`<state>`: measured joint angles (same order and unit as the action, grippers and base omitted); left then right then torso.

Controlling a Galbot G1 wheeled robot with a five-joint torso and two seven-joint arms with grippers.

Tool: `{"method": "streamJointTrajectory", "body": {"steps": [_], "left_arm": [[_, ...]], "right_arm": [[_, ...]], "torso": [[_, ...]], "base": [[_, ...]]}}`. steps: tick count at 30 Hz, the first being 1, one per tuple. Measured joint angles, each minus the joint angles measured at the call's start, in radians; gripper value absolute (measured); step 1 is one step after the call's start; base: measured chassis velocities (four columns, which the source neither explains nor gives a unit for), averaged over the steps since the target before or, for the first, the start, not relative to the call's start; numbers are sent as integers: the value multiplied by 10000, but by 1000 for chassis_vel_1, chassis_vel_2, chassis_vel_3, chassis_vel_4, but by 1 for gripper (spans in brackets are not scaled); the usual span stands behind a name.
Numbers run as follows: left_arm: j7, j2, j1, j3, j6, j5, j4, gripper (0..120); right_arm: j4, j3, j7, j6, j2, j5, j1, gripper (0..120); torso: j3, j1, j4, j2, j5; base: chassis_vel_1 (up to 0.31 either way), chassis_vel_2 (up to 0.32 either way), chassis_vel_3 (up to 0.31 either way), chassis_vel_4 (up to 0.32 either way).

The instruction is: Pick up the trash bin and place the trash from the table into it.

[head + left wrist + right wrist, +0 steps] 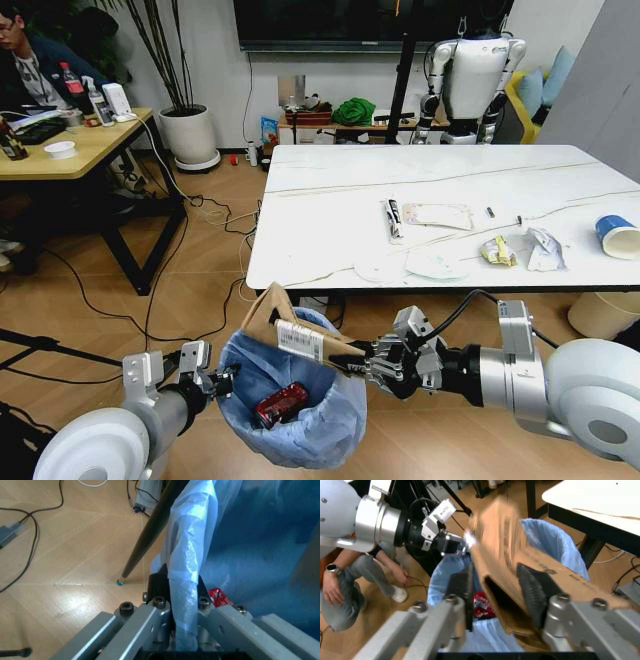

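- the bin (295, 410) hangs off the floor just in front of the table (330, 200) edge, between the two arms, with open wood floor to its left.
- the left gripper (215, 383) is clenched on the bin's blue bag rim; in the left wrist view the bag (187, 592) is pinched between the fingers (159, 583).
- the right gripper (372, 367) is letting go of a torn cardboard (290, 325) piece, tilted, its lower end inside the bin's mouth; the pads (532, 588) are opening on both sides of it.
- a red can (282, 403) lies in the bin.
- on the table, well apart from the bin: flat wrappers (435, 215), a yellowish wrapper (497, 251), crumpled paper (545, 250), and a cup (617, 237) near the right edge.
- a black table leg (150, 528) stands just beside the bin; cables (130, 300) trail across the floor to the left, near a wooden desk (70, 150).
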<state>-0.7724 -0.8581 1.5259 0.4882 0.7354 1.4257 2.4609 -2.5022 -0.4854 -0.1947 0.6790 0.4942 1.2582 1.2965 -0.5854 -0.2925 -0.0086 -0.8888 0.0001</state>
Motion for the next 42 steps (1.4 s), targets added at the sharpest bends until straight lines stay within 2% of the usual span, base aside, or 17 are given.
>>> {"method": "streamJointTrajectory", "body": {"steps": [4, 6, 9, 10, 13, 14, 17, 24, 31, 37, 42], "left_arm": [[2, 24, -1, 19, 0, 4, 0, 0], [5, 20, 10, 20, 0, 3, 0, 0], [8, -11, 18, -9, 0, -5, 0, 0], [8, -11, 18, -9, 0, -5, 0, 0], [19, -23, 17, -59, 0, -65, -10, 0], [19, -23, 17, -59, 0, -65, -10, 0], [48, -22, 48, -96, 0, -144, -10, 0], [138, -3, 144, -143, 0, -301, 67, 0], [138, 8, 242, -129, 0, -309, 161, 0], [137, 90, 273, -51, 0, -284, 254, 0], [134, 123, 293, -23, 0, -263, 297, 0]], "right_arm": [[7, -2, 10, -45, 35, 11, -33, 55], [8, -8, 14, -68, 55, 11, -44, 58], [12, -95, 44, -183, 117, 17, -124, 73], [12, -95, 44, -183, 117, 17, -124, 73], [14, -303, 176, -318, 232, 64, -178, 87], [14, -303, 176, -318, 232, 64, -178, 87], [16, -369, 766, -509, 476, 207, -353, 98], [402, -292, 2707, -658, 1185, 578, -1321, 100], [1575, 37, 3419, -688, 1649, 407, -1997, 100], [2558, 1286, 4830, -896, 2422, -7, -3014, 100], [3066, 1966, 5184, -940, 2757, -399, -3434, 100]], "torso": [[0, -1, 0, 0, 0], [0, 0, 0, 0, 0], [0, 0, 0, 0, -1], [0, 0, 0, 0, -1], [0, 0, 0, 0, -2], [0, 0, 0, 0, -2], [0, 0, -1, 0, -1], [0, 0, 0, 0, -2], [-1, 0, 0, 0, -2], [-1, -1, 2, 1, -2], [-1, 0, 0, 1, -2]], "base": [[0, 0, 0, 0], [0, 0, 0, 0], [0, 0, 0, 0], [0, 0, 0, 0], [0, 0, 0, 0], [0, 0, 0, 0], [0, 0, 0, 0], [0, 0, 0, 0], [0, 0, 0, 0], [0, 0, 0, 0], [0, 0, 0, 0]]}}
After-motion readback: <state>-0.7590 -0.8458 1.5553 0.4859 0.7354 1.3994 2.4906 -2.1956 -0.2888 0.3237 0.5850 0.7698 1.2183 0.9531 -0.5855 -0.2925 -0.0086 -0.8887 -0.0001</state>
